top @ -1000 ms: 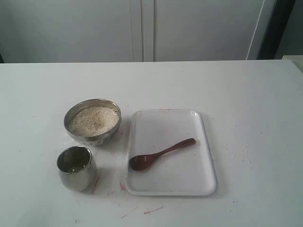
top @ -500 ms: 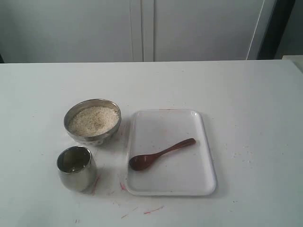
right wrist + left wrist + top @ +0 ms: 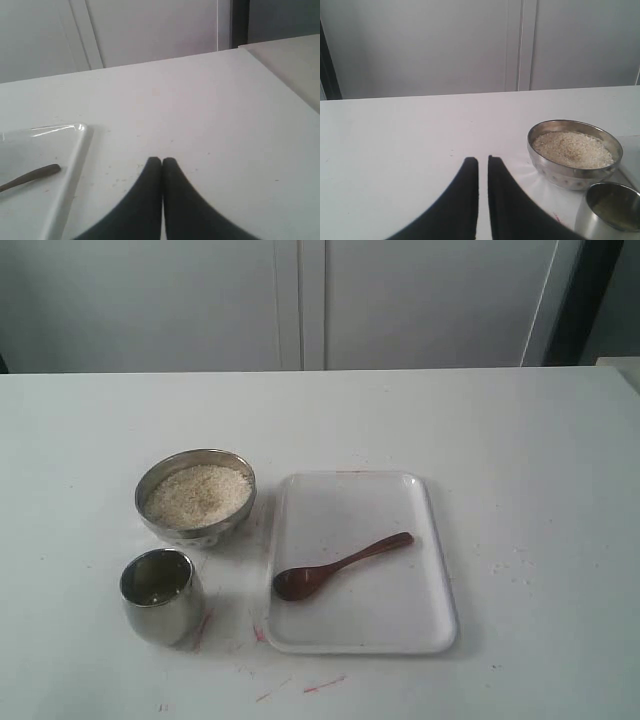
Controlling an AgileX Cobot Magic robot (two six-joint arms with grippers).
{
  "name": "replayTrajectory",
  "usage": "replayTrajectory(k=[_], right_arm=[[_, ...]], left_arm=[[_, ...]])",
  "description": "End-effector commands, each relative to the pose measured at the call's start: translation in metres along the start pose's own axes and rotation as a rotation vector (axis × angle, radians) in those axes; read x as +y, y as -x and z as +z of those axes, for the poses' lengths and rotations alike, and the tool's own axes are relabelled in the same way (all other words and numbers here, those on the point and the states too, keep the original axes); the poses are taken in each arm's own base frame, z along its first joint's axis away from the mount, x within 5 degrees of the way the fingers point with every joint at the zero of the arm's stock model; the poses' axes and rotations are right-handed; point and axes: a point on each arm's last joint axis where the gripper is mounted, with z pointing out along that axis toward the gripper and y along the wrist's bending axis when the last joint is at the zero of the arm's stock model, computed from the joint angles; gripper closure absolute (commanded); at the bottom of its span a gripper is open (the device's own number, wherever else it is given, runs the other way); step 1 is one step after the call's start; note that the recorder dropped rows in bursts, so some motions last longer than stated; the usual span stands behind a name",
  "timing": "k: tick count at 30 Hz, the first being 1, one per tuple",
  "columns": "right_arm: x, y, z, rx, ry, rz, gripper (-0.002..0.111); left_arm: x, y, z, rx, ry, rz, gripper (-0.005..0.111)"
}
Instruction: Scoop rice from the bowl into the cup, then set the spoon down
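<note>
The steel bowl (image 3: 196, 531) holds off-white rice (image 3: 198, 494) left of the middle of the table, and the small steel cup (image 3: 160, 596) stands just in front of it. On a white tray lies the dark wooden spoon (image 3: 340, 564), scoop toward the cup. Neither gripper shows in the exterior view. My left gripper (image 3: 483, 160) hovers over bare table beside the bowl (image 3: 570, 175) and cup (image 3: 612, 210), its fingers a thin slit apart and holding nothing. My right gripper (image 3: 161, 160) is shut and empty, off to the side of the tray, where the spoon handle's tip (image 3: 36, 175) shows.
The white tray (image 3: 441, 612) sits right of the bowl and cup. Faint red marks (image 3: 320, 684) dot the white table near its front edge. A grey cabinet wall (image 3: 300, 300) stands behind the table.
</note>
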Motion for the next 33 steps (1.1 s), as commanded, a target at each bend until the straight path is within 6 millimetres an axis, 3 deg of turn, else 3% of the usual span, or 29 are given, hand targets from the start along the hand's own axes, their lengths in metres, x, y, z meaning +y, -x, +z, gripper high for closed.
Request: replayTrajectory(k=[1, 13, 33], right_arm=[[0.0000, -0.0031, 0.0002, 0.014, 0.004, -0.020, 0.108], [0.0007, -0.0060, 0.0001, 0.045, 0.015, -0.165, 0.108], [0.0004, -0.0068, 0.0001, 0.053, 0.013, -0.169, 0.108]], left_arm=[[-0.0002, 0.0019, -0.0004, -0.012, -0.002, -0.006, 0.092], [-0.0002, 0.0019, -0.0004, -0.012, -0.002, -0.006, 0.092], [-0.0002, 0.0019, -0.0004, -0.012, -0.002, -0.006, 0.092]])
